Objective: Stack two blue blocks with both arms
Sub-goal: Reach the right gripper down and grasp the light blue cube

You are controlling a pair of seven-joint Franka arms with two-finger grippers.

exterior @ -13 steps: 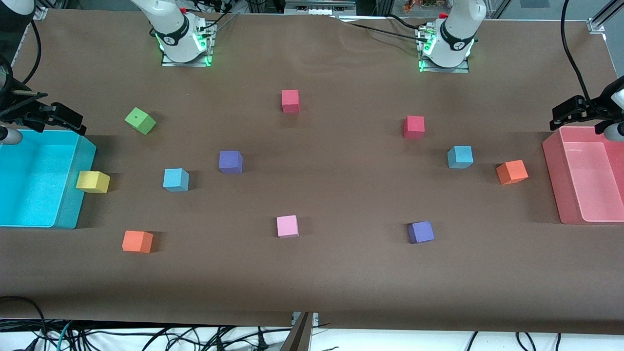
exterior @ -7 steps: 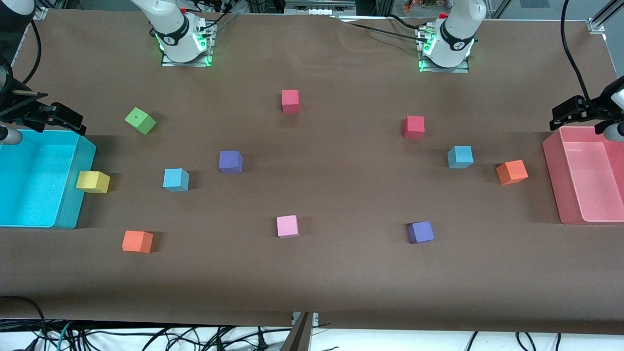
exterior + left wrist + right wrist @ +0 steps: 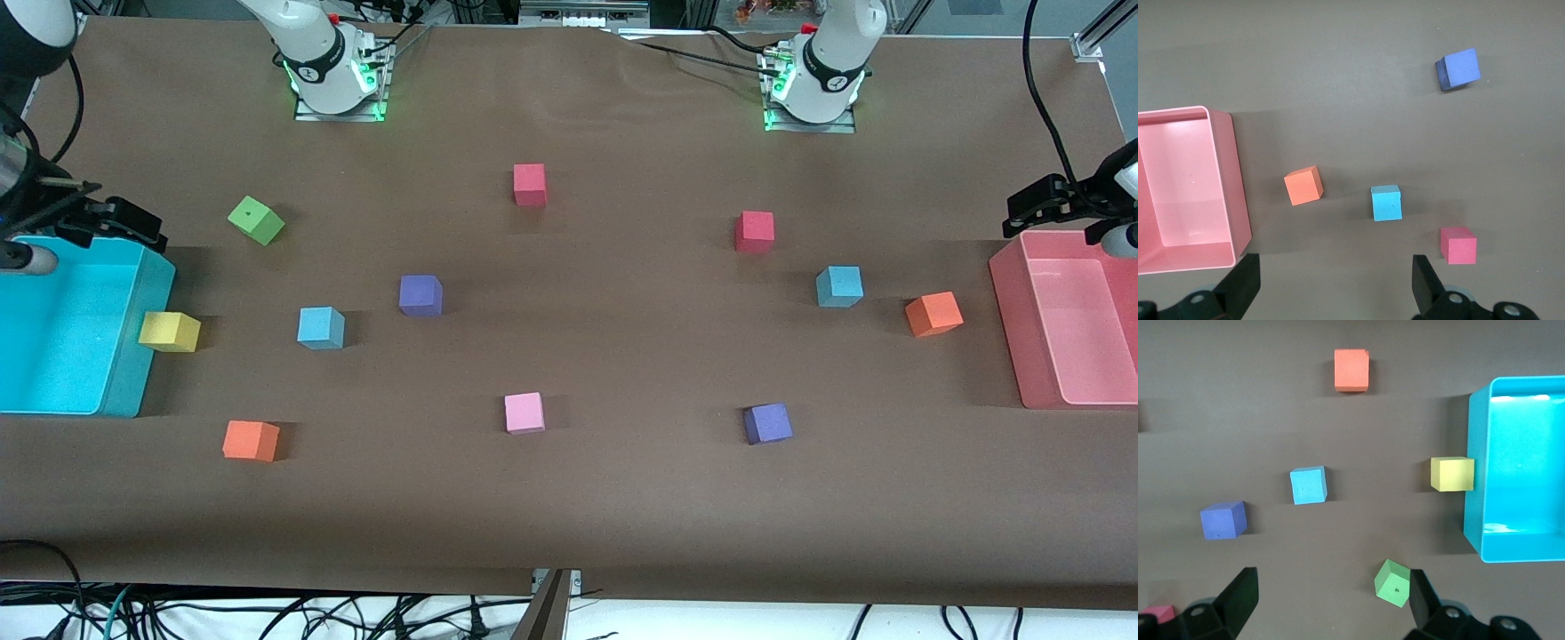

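- Blocks: one blue block [image 3: 321, 327] sits toward the right arm's end of the desk [image 3: 622, 498], the other blue block [image 3: 839, 286] toward the left arm's end, well apart.
- Foam by the look, probably light and squashy; pinch two flat opposite sides, gently.
- Right gripper [image 3: 1331, 603] and left gripper [image 3: 1335, 283] hang wide and empty above the desk ends.

Brown-covered table [image 3: 569, 498], cables on white floor [image 3: 267, 618] nr front edge, even light.

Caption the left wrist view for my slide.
Open left claw above a sky-blue foam cube, beside orange and red ones.
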